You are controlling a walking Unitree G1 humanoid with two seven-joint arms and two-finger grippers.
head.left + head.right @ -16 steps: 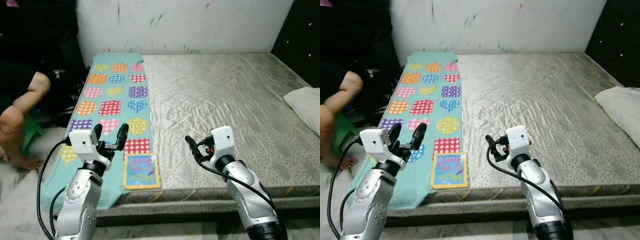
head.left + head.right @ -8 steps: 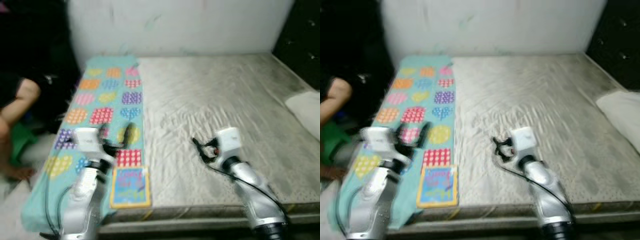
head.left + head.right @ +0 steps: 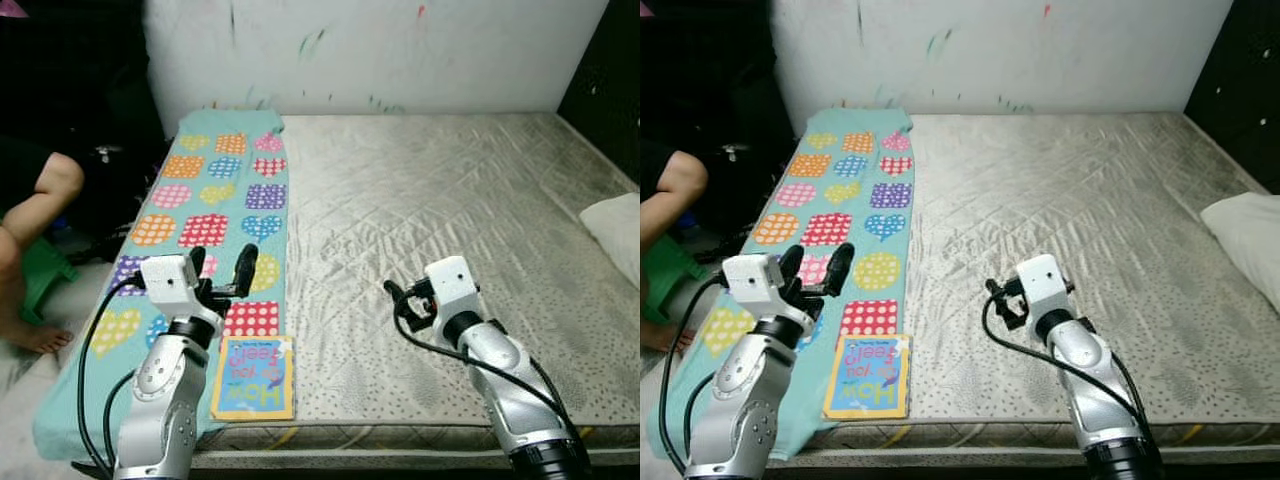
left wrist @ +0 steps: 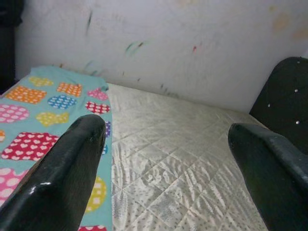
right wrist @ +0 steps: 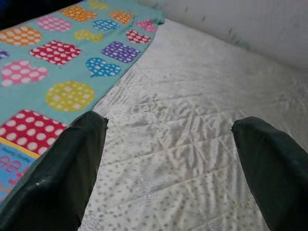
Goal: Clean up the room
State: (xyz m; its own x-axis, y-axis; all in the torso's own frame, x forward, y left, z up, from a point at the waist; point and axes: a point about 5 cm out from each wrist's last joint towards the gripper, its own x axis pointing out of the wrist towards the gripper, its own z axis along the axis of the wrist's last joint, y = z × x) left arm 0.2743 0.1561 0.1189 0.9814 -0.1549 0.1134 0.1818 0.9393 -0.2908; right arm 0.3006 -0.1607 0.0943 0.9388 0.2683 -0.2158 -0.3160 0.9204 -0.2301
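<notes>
A children's book [image 3: 254,377] with a blue cover lies flat on a teal blanket [image 3: 210,200] patterned with hearts and squares. The blanket runs along the left side of the bed [image 3: 430,200], and the book sits near the front edge. My left gripper [image 3: 224,268] hovers open just beyond the book, over the blanket, with nothing between its fingers [image 4: 72,163]. My right gripper [image 3: 396,300] is open and empty above the silver quilted mattress [image 5: 192,96], to the right of the book. A white pillow [image 3: 615,222] rests at the bed's right edge.
A person sits left of the bed, with a bent leg [image 3: 40,200] and a bare foot [image 3: 35,335] on the floor beside a green stool [image 3: 45,270]. A paint-marked white wall [image 3: 380,50] stands behind the bed. At the right is a dark headboard [image 3: 610,90].
The whole picture has shifted and was blurred half a second ago, so the camera moved. Both grippers keep the same open pose. The book and blanket lie as before.
</notes>
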